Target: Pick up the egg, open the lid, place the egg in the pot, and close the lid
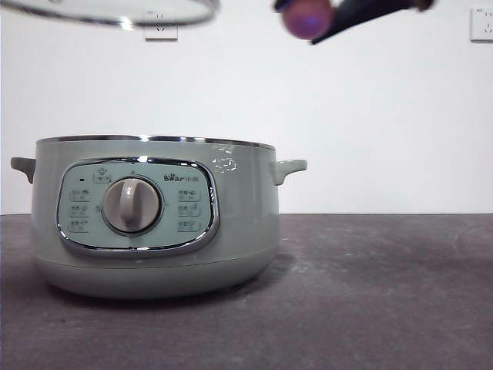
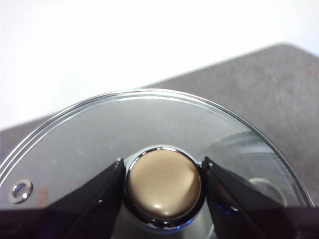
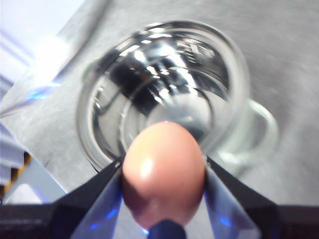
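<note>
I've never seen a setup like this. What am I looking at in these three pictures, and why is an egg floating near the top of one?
It is a two-armed robot at a table. One picture looks level across the table at a green pot, open. The other two come from cameras on the robot's wrists. The left gripper is shut on the knob of the glass lid, lifted above the pot. The right gripper is shut on the egg, held over the shiny inside of the pot. So the egg is not floating: black jaws hold it.

Probably a lab or test room rather than a kitchen — a bare white wall (image 1: pixel 347 116) with two sockets (image 1: pixel 160 29), a plain dark grey bench (image 1: pixel 370 293), one lone cooker (image 1: pixel 154 216).
</note>
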Robot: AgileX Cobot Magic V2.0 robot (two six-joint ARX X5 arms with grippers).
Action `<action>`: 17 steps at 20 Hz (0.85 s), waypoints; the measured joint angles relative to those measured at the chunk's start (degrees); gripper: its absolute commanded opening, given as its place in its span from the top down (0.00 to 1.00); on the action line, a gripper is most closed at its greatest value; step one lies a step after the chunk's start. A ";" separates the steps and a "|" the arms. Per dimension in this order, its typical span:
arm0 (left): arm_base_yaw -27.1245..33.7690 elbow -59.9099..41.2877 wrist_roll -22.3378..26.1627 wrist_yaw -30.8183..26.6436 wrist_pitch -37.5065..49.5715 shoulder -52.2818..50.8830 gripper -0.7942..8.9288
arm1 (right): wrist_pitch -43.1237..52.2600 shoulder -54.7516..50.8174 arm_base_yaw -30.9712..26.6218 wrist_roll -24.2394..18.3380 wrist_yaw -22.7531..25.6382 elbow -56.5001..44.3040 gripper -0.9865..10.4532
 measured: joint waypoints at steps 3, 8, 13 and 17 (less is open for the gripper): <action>-0.02 0.11 0.33 -4.07 -2.51 -7.43 0.93 | -2.29 9.94 2.27 -2.80 0.00 9.57 0.92; 0.07 0.13 1.05 -11.87 -5.64 -16.57 0.93 | -7.63 25.73 4.50 -7.23 0.35 24.63 0.92; 0.07 0.35 1.60 -13.77 -9.60 -22.21 0.93 | -8.44 37.40 7.89 -11.89 6.29 32.28 0.92; 0.07 0.55 1.60 -13.73 -12.26 -22.21 0.93 | -5.84 43.67 8.87 -14.51 7.74 32.48 0.92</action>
